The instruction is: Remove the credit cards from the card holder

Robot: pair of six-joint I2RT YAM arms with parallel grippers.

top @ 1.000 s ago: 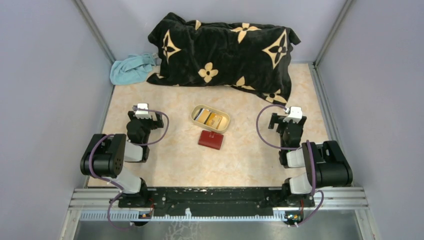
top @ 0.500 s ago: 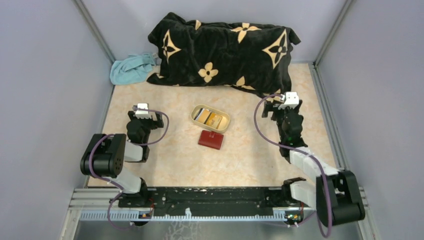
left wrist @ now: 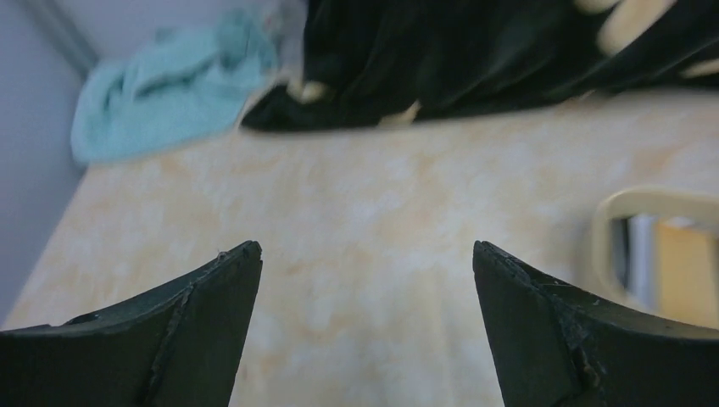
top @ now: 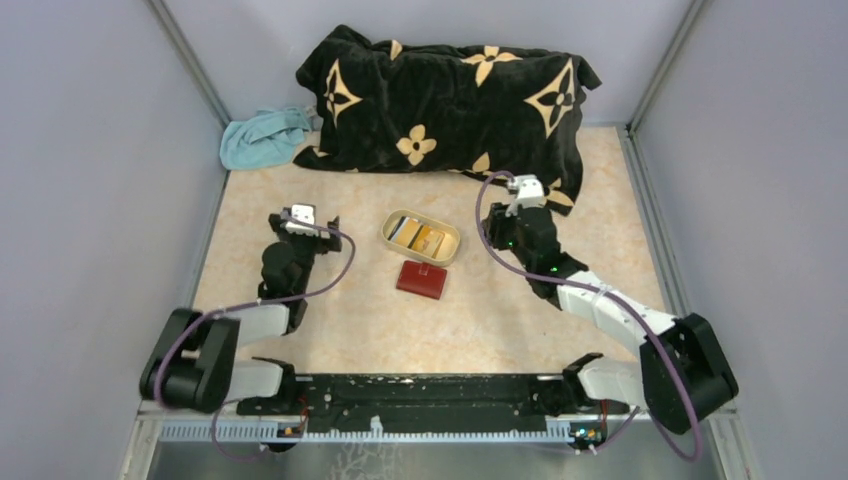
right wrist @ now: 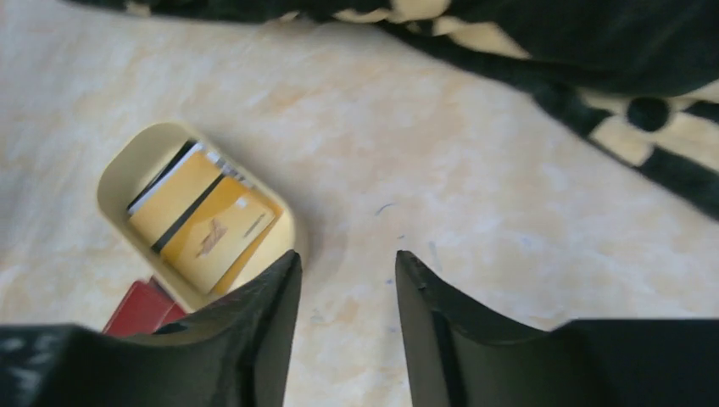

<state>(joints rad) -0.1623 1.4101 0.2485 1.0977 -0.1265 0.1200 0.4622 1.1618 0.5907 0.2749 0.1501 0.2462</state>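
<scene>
1. We count two grippers. The left gripper (left wrist: pixel 365 250) has its jaws spread wide with nothing between them, over bare table (top: pixel 500 320) to the left of the tray. The right gripper (right wrist: pixel 345 254) has its jaws apart by a narrower gap, pinching nothing, just right of the tray.
2. There is one card holder (top: pixel 421 280). It is dark red, folded shut and lying flat mid-table, just on the near side of the tray.
3. There is one beige oval tray (top: pixel 388 228), and it holds the credit cards (right wrist: pixel 199 216). We make out two orange-yellow faces, plus a white edge and a dark edge beneath them. The cards overlap, so we cannot settle the full count.
4. One black blanket (top: pixel 450 100) with cream flowers lies along the far wall, and one teal cloth (top: pixel 262 137) is bunched in the far left corner.
5. Some things are hard to make out:
   - In the right wrist view only a red corner of the card holder shows beside a finger.
   - In the left wrist view the tray is blurred and cut off at the right edge.
   - We cannot tell whether the card holder touches the tray.
   - We cannot tell whether any card sits inside the closed card holder.
</scene>
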